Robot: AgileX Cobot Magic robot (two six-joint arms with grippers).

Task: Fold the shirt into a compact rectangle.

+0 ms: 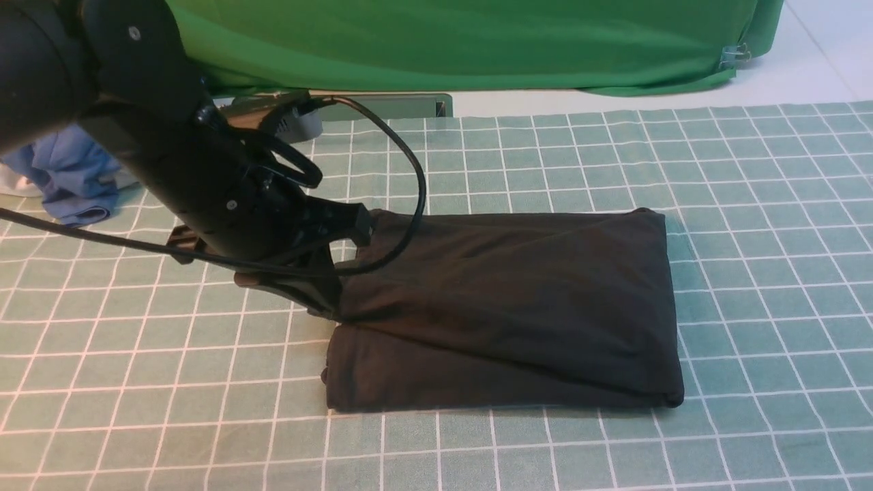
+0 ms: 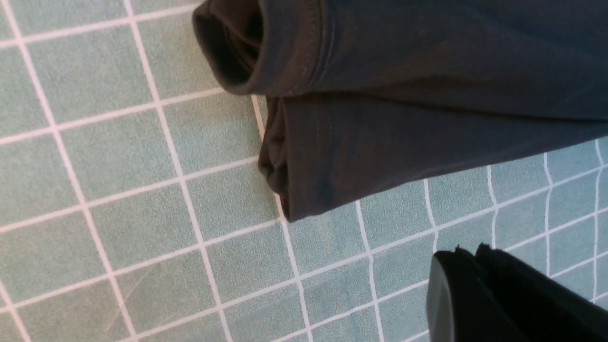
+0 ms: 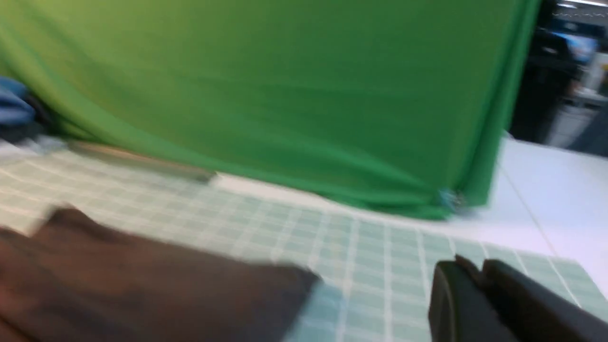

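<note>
Left pincer hovers near the shirt beside blue clothes.

A pale green tablecloth with a white grid of thin lines covers the table. Behind it hangs a big bright green cloth, a small metal clip at its lower right corner. Crumpled light blue clothes lie at the far left edge.

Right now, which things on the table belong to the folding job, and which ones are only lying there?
Belong to the job:
- black shirt, already folded on the checked cloth
- left gripper, shut beside its edge

Only lying about:
- blue clothes
- big green cloth
- checked tablecloth
</note>
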